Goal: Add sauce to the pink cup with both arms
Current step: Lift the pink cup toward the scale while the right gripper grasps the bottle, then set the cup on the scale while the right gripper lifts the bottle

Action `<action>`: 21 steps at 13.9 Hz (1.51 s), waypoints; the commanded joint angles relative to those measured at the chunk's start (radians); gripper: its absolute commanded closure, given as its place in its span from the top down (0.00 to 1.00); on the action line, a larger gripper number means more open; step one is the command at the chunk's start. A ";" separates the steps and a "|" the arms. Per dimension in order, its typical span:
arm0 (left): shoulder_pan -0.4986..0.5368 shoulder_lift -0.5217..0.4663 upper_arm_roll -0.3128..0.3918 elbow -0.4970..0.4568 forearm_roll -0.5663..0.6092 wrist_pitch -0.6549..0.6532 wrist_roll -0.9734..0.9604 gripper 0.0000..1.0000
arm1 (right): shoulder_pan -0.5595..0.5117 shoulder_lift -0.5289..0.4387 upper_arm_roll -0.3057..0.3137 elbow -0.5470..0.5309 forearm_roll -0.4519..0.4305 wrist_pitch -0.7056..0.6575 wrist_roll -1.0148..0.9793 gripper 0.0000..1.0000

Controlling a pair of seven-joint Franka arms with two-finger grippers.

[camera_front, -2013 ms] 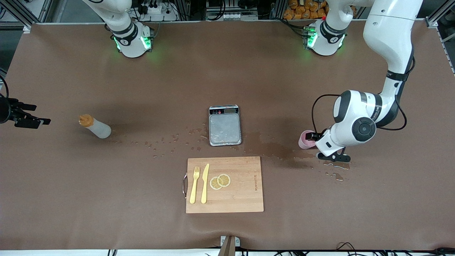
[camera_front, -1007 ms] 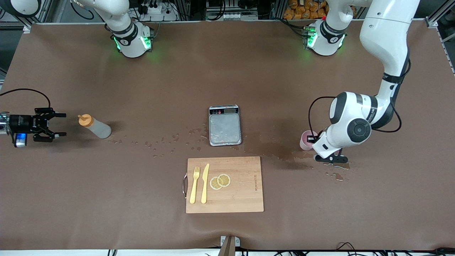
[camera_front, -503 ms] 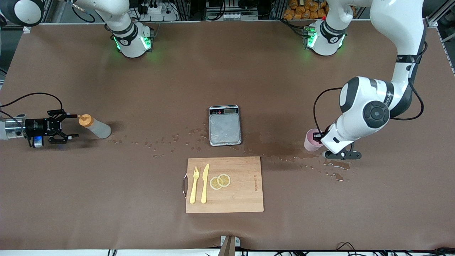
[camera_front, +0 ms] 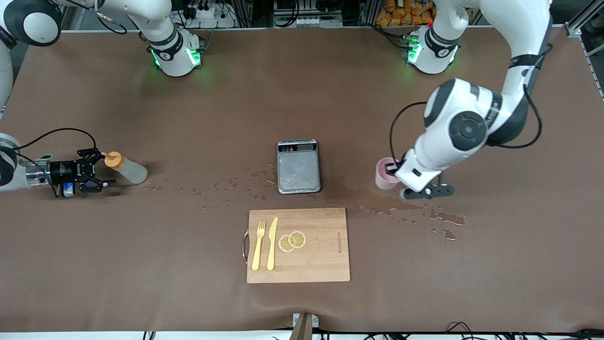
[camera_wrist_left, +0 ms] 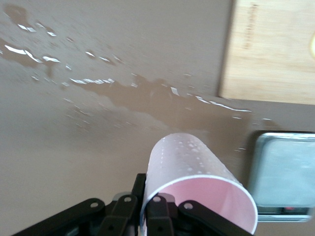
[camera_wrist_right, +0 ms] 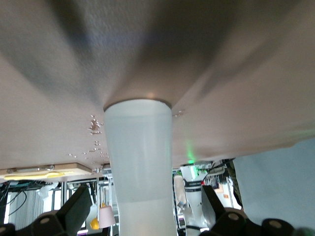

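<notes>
The sauce bottle (camera_front: 126, 170), whitish-grey with an orange cap, stands toward the right arm's end of the table. My right gripper (camera_front: 100, 168) is open, level with the bottle's body, one finger on each side of it. In the right wrist view the bottle (camera_wrist_right: 140, 162) fills the gap between the fingers (camera_wrist_right: 74, 209) without touching them. My left gripper (camera_front: 398, 175) is shut on the rim of the pink cup (camera_front: 386, 174), beside the scale. In the left wrist view one finger is inside the cup (camera_wrist_left: 194, 167) and one outside.
A steel scale (camera_front: 298, 166) sits mid-table. Nearer the camera lies a wooden cutting board (camera_front: 311, 264) with a yellow fork (camera_front: 258, 245), a knife (camera_front: 272, 243) and lemon slices (camera_front: 291, 241). Puddles (camera_front: 443, 219) and drops (camera_front: 212, 189) wet the brown mat.
My right gripper has come in from the table's end and now stands open at the bottle's body. My left arm has carried the pink cup toward the scale.
</notes>
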 commanded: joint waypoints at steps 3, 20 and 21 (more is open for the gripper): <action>-0.161 0.143 -0.025 0.133 -0.013 -0.010 -0.288 0.00 | 0.001 0.043 0.007 0.022 0.027 -0.034 -0.035 1.00; -0.319 0.391 -0.022 0.239 -0.003 0.209 -0.381 0.00 | 0.039 0.066 0.009 0.010 0.025 -0.035 -0.073 0.50; -0.321 0.393 -0.022 0.239 -0.001 0.214 -0.379 0.00 | 0.039 0.063 0.009 0.011 0.025 -0.037 -0.072 0.46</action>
